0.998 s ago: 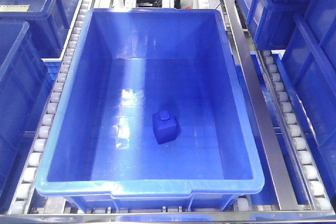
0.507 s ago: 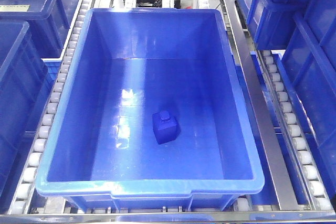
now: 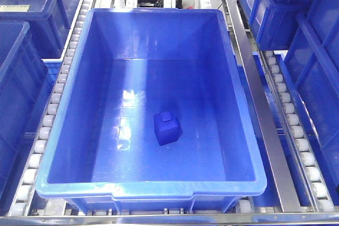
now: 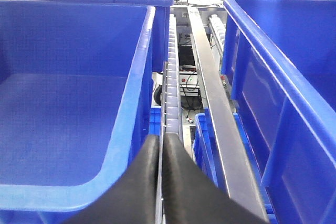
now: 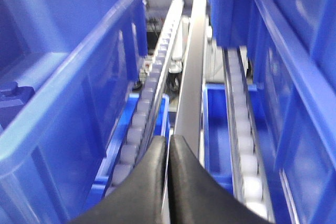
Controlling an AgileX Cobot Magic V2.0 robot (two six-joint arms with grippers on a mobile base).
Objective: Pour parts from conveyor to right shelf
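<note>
One part [image 3: 166,128] sits in your tub [image 3: 69,104] on the right shelf [image 3: 254,93], near the middle of its floor; both end effectors [image 4: 160,153] [image 5: 168,150] pinched closed, empty

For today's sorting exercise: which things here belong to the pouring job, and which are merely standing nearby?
Job:
small blue block
tub holding it
roller shelf
left claw, shut
right claw, shut

Nearby:
neighbouring tubs
steel rail

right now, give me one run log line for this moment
part: blue block on tub floor | tub: on right shelf rollers | left gripper: jaws shut, empty | right gripper: jaws shut, empty
</note>
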